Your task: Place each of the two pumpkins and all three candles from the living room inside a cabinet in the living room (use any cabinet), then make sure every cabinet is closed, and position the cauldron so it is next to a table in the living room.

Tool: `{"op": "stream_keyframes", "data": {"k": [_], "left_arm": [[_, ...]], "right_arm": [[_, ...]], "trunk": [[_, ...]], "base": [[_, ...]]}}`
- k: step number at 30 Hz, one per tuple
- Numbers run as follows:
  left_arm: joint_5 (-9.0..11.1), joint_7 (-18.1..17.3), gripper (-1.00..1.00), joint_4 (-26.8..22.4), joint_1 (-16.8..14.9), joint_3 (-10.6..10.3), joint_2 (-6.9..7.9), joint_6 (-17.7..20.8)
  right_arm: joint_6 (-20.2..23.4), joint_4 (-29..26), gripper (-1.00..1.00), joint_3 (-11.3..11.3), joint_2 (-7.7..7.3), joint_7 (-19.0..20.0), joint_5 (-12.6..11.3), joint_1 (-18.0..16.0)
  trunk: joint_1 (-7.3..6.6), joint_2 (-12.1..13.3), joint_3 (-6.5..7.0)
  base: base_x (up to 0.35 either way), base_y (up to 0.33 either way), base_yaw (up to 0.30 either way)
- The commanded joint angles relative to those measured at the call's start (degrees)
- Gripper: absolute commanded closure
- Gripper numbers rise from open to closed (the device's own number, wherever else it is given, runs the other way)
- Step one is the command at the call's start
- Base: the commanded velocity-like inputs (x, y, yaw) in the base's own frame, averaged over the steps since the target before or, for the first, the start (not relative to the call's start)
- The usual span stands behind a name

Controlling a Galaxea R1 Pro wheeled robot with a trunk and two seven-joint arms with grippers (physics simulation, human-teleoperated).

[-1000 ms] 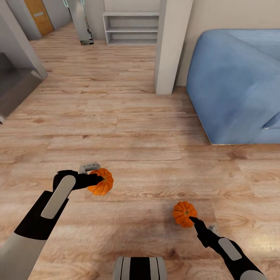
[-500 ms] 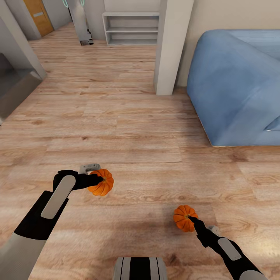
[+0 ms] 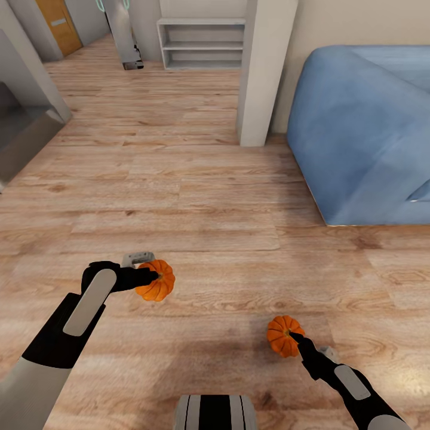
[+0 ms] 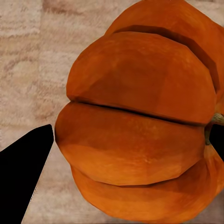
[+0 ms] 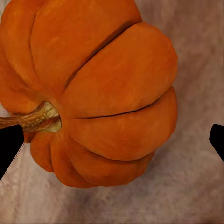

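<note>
Open wood floor all around, with a blue sofa far off and a white pillar just beside it, so nothing's blocking either arm. The left gripper has its jaws clamped on one pumpkin, well away from the sofa. The right gripper pinches the other pumpkin by the stem end. Since a second ago, that right pumpkin has dropped slightly; the left one hasn't budged.

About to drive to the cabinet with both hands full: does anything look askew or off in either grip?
Nothing looks damaged or spilled. The left gripper holds one pumpkin above the wood floor; the right gripper holds the other pumpkin. In the right wrist view one finger sits by the stem, well off the body, so that hold looks thin.
</note>
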Motion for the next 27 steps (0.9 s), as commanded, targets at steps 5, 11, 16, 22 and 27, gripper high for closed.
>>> {"op": "stream_keyframes", "data": {"k": [5,11,16,22,27], "left_arm": [[0.4,0.6,1.0,0.0,0.0,-0.1,0.05,0.1],[0.5,0.6,1.0,0.1,0.0,-0.1,0.05,0.1],[0.5,0.5,1.0,0.1,0.0,-0.1,0.05,0.1],[0.5,0.5,1.0,0.1,0.0,-0.1,0.05,0.1],[0.4,0.5,1.0,0.1,0.0,-0.1,0.05,0.1]], "right_arm": [[0.4,0.0,-1.0,-0.3,0.03,0.1,-0.1,0.0],[0.4,0.0,-1.0,-0.3,0.03,0.1,-0.1,0.0],[0.4,0.0,-1.0,-0.3,0.03,0.1,-0.1,0.0],[0.4,0.0,-1.0,-0.3,0.03,0.1,-0.1,0.0],[0.4,0.0,-1.0,-0.3,0.03,0.1,-0.1,0.0]], "trunk": [[0.0,0.0,-0.04],[0.0,0.0,-0.04],[0.0,0.0,-0.04],[0.0,0.0,-0.04],[0.0,0.0,-0.04]], "base": [[0.137,0.036,0.0],[0.067,0.064,0.0],[0.01,0.022,0.0],[0.001,0.003,0.0],[0.026,0.021,0.0]]}}
